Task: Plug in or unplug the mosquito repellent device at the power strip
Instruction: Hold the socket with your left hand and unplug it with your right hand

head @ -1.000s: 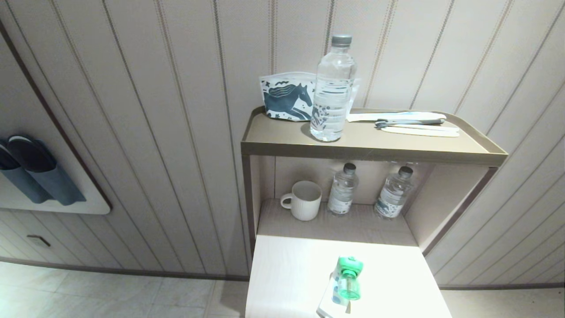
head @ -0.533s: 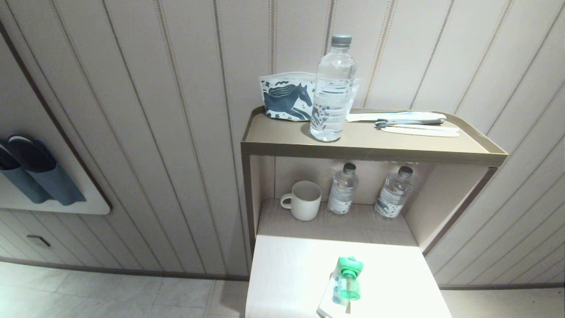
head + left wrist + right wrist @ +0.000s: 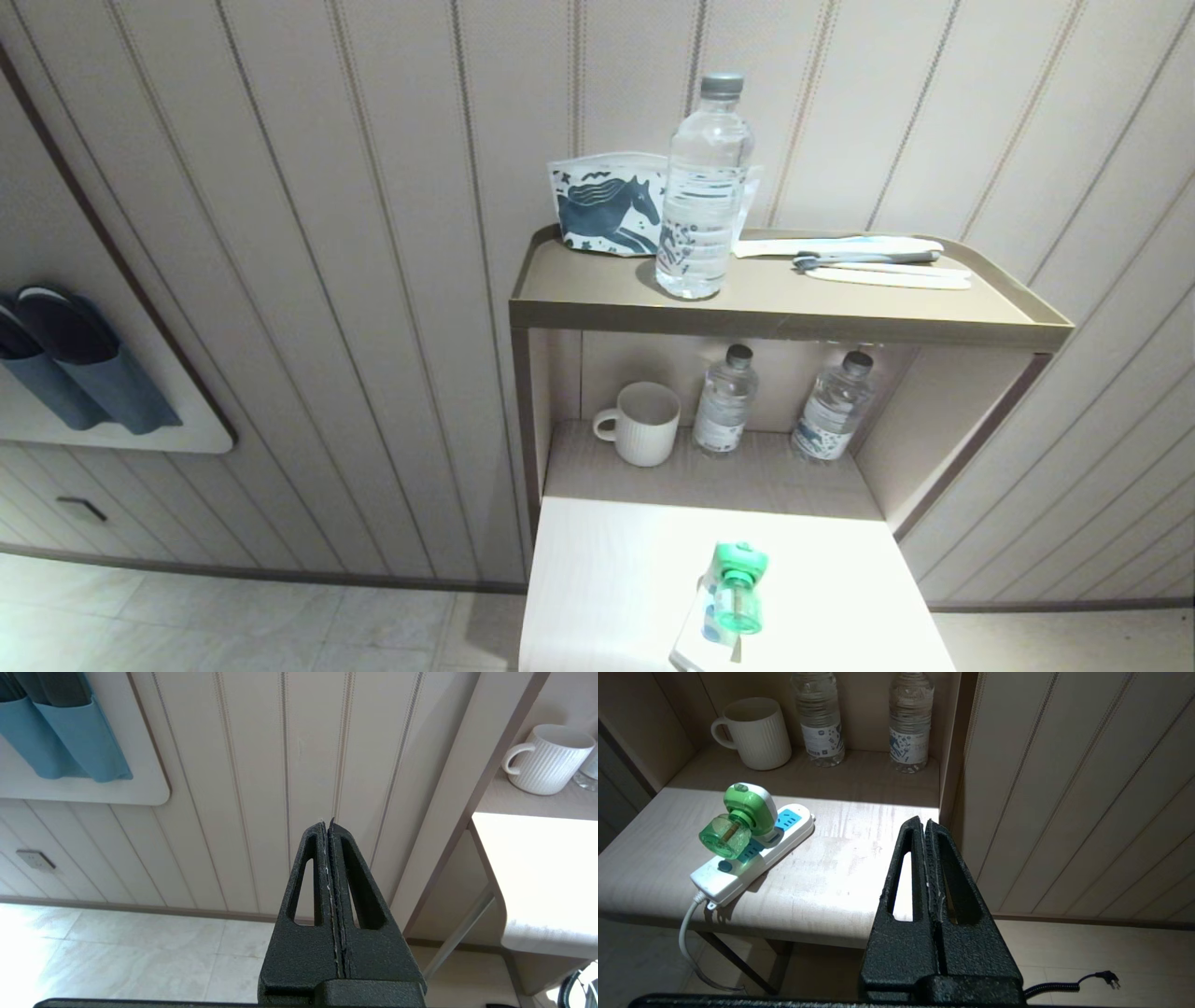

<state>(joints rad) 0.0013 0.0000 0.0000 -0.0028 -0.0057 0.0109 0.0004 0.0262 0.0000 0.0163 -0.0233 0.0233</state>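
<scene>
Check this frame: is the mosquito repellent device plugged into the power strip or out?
Plugged in: the mosquito repellent device sits mounted on the power strip, bottle jutting outward.

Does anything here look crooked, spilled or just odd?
Nothing is spilled or broken. The power strip lies askew on the table, its cord hanging over the edge. The mosquito repellent device is plugged in and sticks up from it. A loose black plug lies on the floor.

The mosquito repellent device (image 3: 738, 821) sits plugged into the power strip (image 3: 754, 855).
</scene>
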